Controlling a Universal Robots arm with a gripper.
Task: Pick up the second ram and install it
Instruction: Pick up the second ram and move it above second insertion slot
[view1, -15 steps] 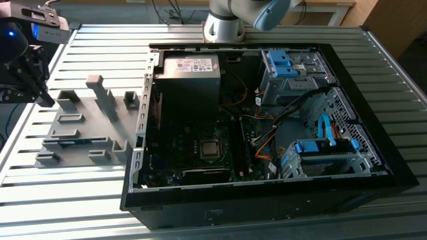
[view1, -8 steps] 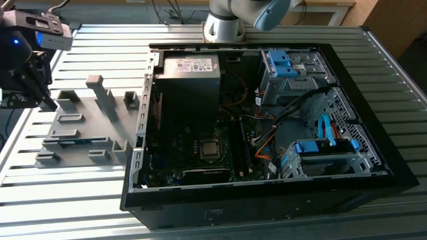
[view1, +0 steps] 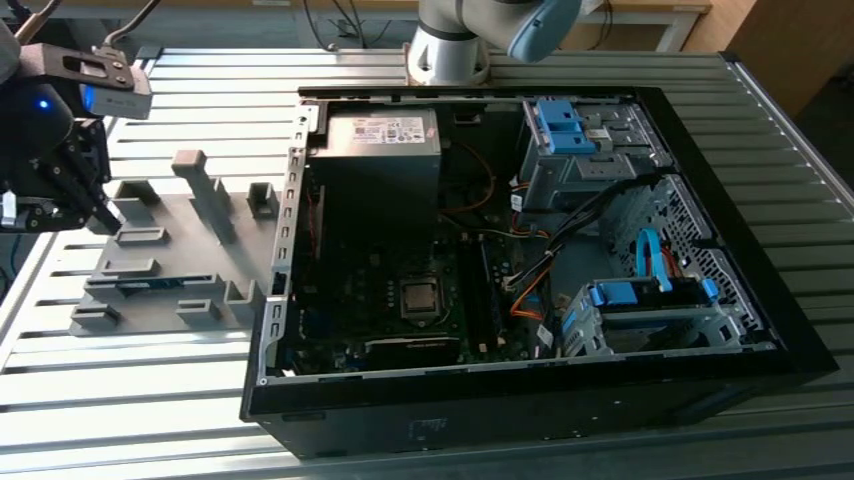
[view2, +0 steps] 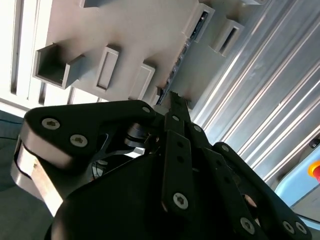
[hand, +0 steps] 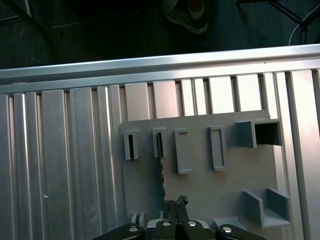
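While the end effector (view1: 96, 212) hangs at the exterior view's left edge, its upper body is cut off by the frame and its fingers are dark against dark housing, hard to separate. It sits above the slatted tabletop (view1: 160, 400), beside a grey holder tray (view1: 180, 262). The second ram (view1: 150, 284) shows as a short blue strip lying in the tray's slots, mostly hidden by them. An open computer case (view1: 467, 410) stands on the exterior view's right of the tray.

In the second wrist view, black linkages block much of the scene. The end effector (view2: 176, 102) has its fingers drawn together with no gap showing and nothing between them. Beyond the tips, the second ram (view2: 181, 52) appears edge-on as a thin dark line across the holder tray (view2: 165, 30).

In the first wrist view, the end effector (hand: 176, 202) is cropped at the frame edge, tips together, just beside the second ram (hand: 162, 170), a narrow line on the holder tray (hand: 230, 170). Past the tabletop (hand: 60, 165), a person's shoe (hand: 186, 12) rests on the floor.
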